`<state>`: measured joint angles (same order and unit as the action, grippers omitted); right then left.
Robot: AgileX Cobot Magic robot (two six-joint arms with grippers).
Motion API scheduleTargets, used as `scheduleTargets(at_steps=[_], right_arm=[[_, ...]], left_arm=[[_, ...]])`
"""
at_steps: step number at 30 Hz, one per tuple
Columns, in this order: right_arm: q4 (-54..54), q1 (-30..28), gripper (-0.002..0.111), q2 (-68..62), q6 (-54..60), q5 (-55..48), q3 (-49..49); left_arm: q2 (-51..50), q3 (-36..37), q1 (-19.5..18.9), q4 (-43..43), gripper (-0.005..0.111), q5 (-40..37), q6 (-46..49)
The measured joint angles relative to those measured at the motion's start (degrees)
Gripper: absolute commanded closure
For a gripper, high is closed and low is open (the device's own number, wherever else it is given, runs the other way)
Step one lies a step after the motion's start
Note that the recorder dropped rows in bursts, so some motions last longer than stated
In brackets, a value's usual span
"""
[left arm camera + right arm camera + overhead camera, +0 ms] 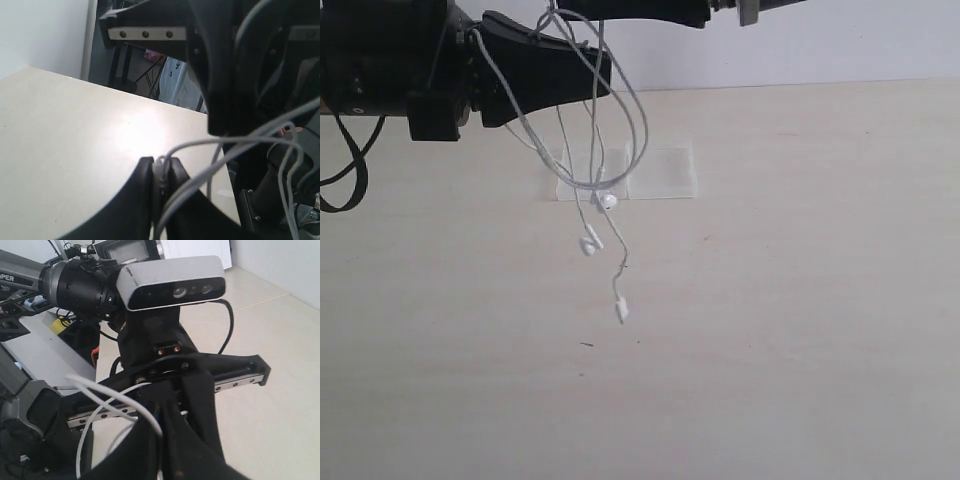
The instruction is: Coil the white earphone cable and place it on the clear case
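Both grippers pinch the cable, held up over the table

My left gripper (161, 172) and my right gripper (162, 417) are each closed tight on a stretch of the white earphone cable (642, 130). Its loops and earbuds (590, 243) dangle in mid-air above the table (800, 330). The clear case (665, 172) lies flat behind them, its two halves side by side. I cannot tell what is in it, nor read any label. Only "PER" reads, on a grey housing (15, 272).
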<state>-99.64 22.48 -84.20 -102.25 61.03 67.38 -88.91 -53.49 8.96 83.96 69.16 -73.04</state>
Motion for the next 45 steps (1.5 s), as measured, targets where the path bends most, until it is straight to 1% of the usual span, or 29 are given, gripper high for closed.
scheduleTargets(at_steps=[10,23,28,33,40,43,45], right_arm=[[-0.3,0.1,0.108,0.0,-0.9,-2.3,3.9],[-0.5,0.1,0.108,0.0,-1.4,-5.4,5.3],[4.5,0.1,0.108,-0.1,-1.5,-5.4,5.7],[8.5,0.1,0.108,-1.9,-1.3,-6.1,5.9],[6.2,0.1,0.108,-6.6,-1.2,-16.2,5.9],[4.1,0.1,0.108,-8.9,-1.2,-17.0,5.9],[1.8,0.1,0.103,-10.2,-1.3,-17.2,5.9]], left_arm=[[0.0,0.0,0.0,0.0,0.107,0.0,0.0],[0.0,0.0,0.0,0.0,0.107,0.0,0.0],[0.0,0.0,0.1,0.0,0.107,0.0,0.0],[0.0,0.0,1.0,0.0,0.107,0.0,0.6],[0.0,0.0,1.6,0.7,0.107,0.2,0.8],[0.0,0.0,1.6,0.6,0.107,0.2,0.8],[0.0,0.0,1.6,-0.1,0.107,0.2,0.8]])
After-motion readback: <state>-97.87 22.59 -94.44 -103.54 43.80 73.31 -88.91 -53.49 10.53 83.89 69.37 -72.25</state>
